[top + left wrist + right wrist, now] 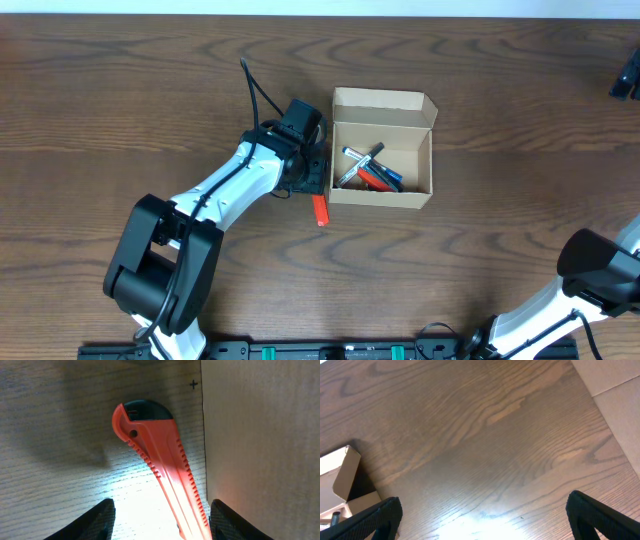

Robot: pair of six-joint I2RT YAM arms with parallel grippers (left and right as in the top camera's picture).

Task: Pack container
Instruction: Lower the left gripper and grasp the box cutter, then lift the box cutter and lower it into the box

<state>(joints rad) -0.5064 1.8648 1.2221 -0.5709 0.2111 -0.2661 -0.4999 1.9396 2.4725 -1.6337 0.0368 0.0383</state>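
The container (381, 102) is a small tan cardboard box, open, its flap lid folded back. Several markers (366, 168) lie inside. An orange-red utility knife (320, 209) lies on the table by the box's front left corner. My left gripper (312, 181) is open just left of the box, over the knife. In the left wrist view the knife (160, 460) lies between the open fingers (162, 506), closer to the right finger, with the box's wall (260, 435) right beside it. My right gripper (482, 500) is open and empty over bare table, far from the box (342, 477).
The table is dark wood. The right arm's dark end (627, 75) shows at the far right edge in the overhead view. A pale floor or panel (615, 390) lies beyond the table edge in the right wrist view.
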